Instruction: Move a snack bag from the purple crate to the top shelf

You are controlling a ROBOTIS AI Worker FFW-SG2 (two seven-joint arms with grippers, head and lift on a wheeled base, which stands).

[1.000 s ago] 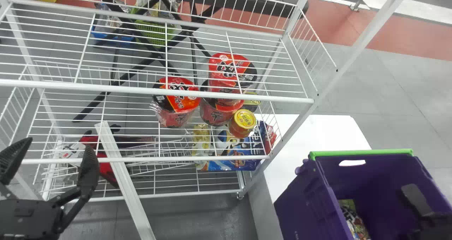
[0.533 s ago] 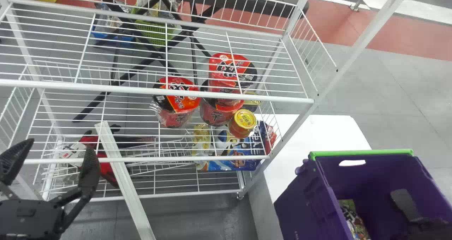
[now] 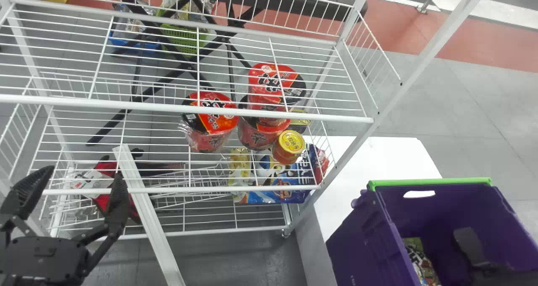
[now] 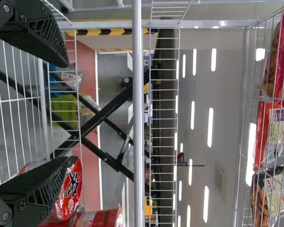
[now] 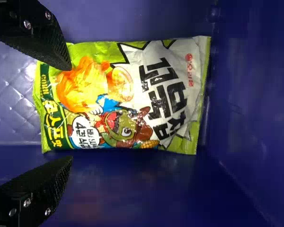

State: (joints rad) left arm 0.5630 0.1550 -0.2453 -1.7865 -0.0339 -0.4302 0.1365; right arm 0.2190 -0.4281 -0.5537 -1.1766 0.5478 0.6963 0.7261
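Snack bag (image 5: 156,101), in the purple crate (image 3: 357,246), ungripped.
Right jaws: wide apart, empty, near one end of the bag; closing too shallowly could pinch only loose wrapper, which might slip out on the lift. Left jaws: wide open, empty, before the wire shelves (image 3: 126,104).

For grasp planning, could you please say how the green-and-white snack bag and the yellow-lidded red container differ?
The green-and-white snack bag is rectangular; the yellow-lidded red container is round. The bag lies in the purple plastic crate; the container stands on the white wire rack. Both are printed.
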